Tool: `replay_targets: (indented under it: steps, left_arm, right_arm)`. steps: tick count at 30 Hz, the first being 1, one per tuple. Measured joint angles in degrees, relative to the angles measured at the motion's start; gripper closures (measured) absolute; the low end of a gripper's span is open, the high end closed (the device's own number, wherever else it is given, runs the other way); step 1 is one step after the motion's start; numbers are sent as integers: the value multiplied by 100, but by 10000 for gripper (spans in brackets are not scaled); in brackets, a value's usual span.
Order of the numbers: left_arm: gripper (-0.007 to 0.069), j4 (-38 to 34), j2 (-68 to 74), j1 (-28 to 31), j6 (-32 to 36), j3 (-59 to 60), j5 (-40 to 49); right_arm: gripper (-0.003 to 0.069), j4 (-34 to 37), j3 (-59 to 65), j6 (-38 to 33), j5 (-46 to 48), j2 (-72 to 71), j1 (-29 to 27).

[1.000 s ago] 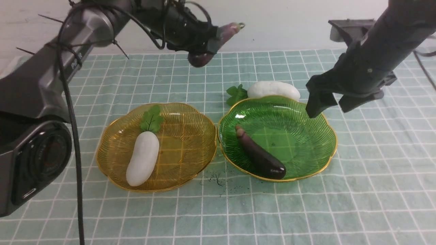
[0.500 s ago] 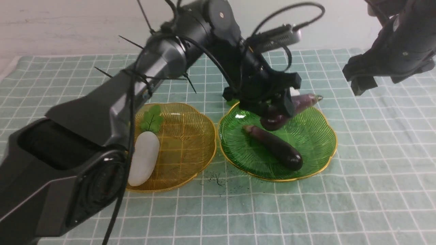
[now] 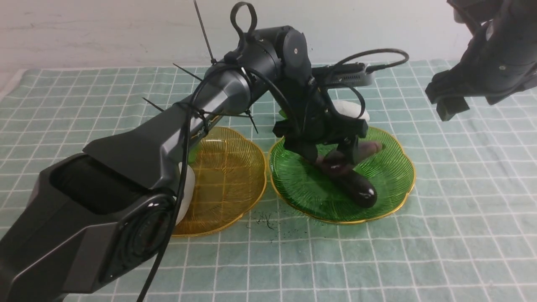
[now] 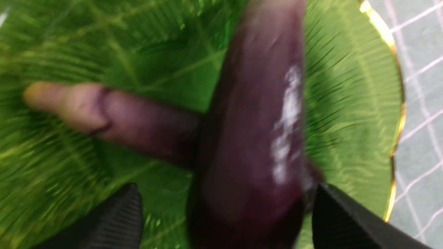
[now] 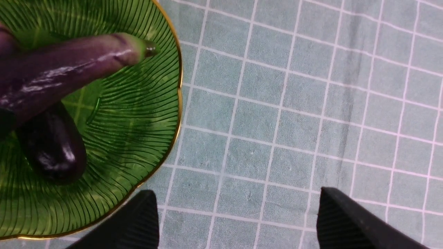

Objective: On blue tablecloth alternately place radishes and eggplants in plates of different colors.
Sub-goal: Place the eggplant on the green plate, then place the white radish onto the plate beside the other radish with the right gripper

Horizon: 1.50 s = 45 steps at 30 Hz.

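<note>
My left gripper (image 3: 331, 157) reaches down into the green plate (image 3: 402, 176), its jaws apart. Between them a lighter purple eggplant (image 3: 365, 149) lies across a darker eggplant (image 3: 361, 191). In the left wrist view the gripper (image 4: 225, 207) straddles this eggplant (image 4: 256, 131), with a gap at one finger; the other eggplant's stem end (image 4: 69, 103) shows beside it. My right gripper (image 3: 472, 105) hangs open and empty above the tablecloth (image 3: 461, 209), right of the plate (image 5: 138, 114). One radish (image 3: 186, 197) is in the amber plate (image 3: 226, 167), mostly hidden by my arm. The other radish (image 3: 352, 109) lies behind the green plate.
Small dark specks (image 3: 266, 220) lie on the cloth in front, between the two plates. My left arm crosses over the amber plate. A pale wall stands behind the table's far edge.
My left gripper came from high at the back down into the green plate with the eggplant, and its jaws now stand apart. The right gripper rose and pulled back to the right.
</note>
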Motion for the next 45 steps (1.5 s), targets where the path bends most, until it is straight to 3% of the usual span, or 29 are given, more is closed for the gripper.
replay_targets:
  steps: [3,5,8,11,14,21,33,39,45]
  left_arm:
    - [30,56,-107,113,-6,0,179]
    - [84,85,-295,214,24,0,197]
    - [266,247,-689,395,98,0,197]
    - [503,560,-1204,572,229,0,206]
    - [607,689,-1620,696,279,0,246]
    - [632,727,-2523,689,412,667,294]
    - [632,744,-3991,644,561,3707,299]
    - [632,748,-4110,642,561,3985,292]
    - [632,771,-4116,637,561,3991,292]
  right_arm:
    - [100,22,0,-172,-32,0,0]
    - [100,114,0,-364,-133,0,0]
    - [100,271,0,-649,-446,0,0]
    - [100,524,0,-994,-1161,0,0]
    - [100,704,-5,-1194,-1768,7,0]
    - [100,1299,-782,-1441,-2164,850,0]
    - [120,2044,-4330,-2230,-573,3837,0]
    - [171,2335,-5285,-2712,-298,4672,0]
    - [189,2335,-5399,-3392,-235,4898,0]
